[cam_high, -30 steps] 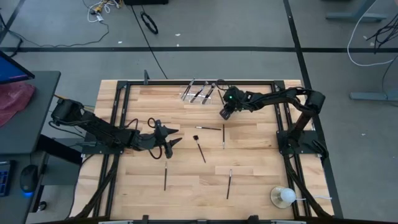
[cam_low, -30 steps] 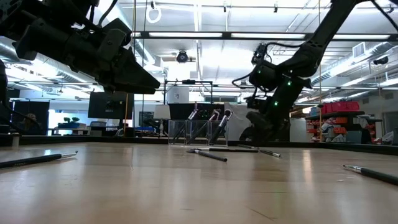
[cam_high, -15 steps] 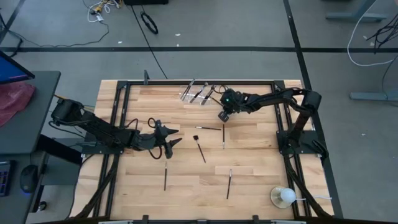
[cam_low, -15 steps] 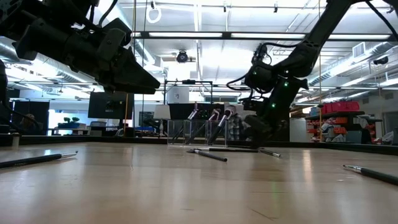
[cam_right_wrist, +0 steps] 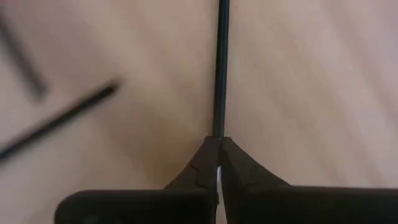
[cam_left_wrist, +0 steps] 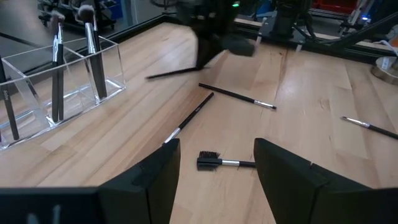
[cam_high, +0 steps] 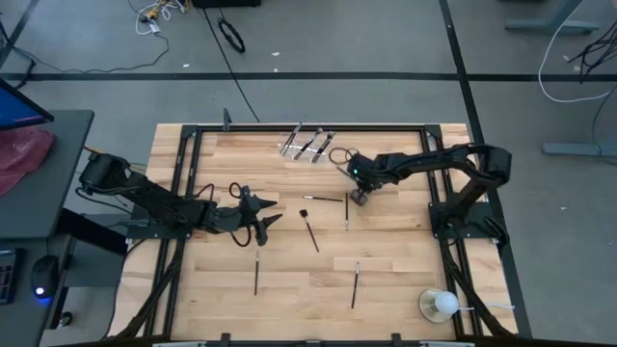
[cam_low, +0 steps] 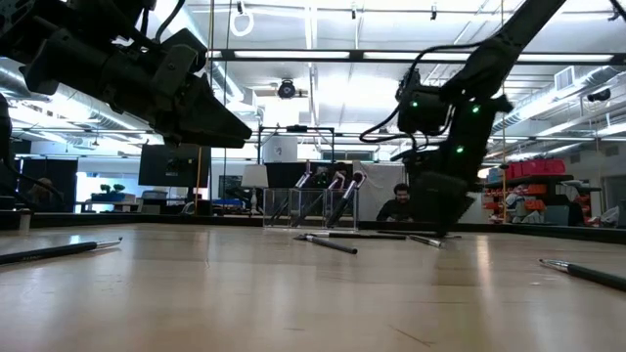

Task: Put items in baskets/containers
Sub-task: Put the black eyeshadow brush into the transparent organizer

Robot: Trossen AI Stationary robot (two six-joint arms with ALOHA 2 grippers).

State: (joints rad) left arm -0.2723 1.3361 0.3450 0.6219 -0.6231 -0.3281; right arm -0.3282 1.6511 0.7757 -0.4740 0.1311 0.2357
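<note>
In the high view, the right gripper [cam_high: 359, 196] is found lower on the table than half a second ago. It is no longer beside the clear, rectangular plastic holder [cam_high: 307, 145] but at the upper end of a thin black stick-handled brush [cam_high: 346, 212] lying flat on the pale wooden table [cam_high: 405, 241]. The holder's three brushes are unchanged, and the right gripper is judged to be holding another brush already. Five more slim dark brushes are left scattered on the planks, well apart from the holder. The left gripper [cam_high: 258, 220] is kept in its former place near the table's middle.

In the low view, the right gripper [cam_low: 430, 217] is seen down at the table surface. The see-through holder [cam_low: 318, 207] stands behind it with glossy handles leaning inside.

In the left wrist view, the left gripper [cam_left_wrist: 214, 167] is shown with its matte black fingers [cam_left_wrist: 283, 171] spread wide. A short brush with a silver ferrule and blocky dark bristles [cam_left_wrist: 217, 162] lies on the wood just ahead of them. The holder [cam_left_wrist: 56, 81] is revealed as thin-walled and divided into compartments.

In the right wrist view, the right gripper [cam_right_wrist: 218, 163] is shown pressed together. The straight, smooth black handle [cam_right_wrist: 221, 68] runs out from between its tips, apparently pinched there but not yet lifted.
</note>
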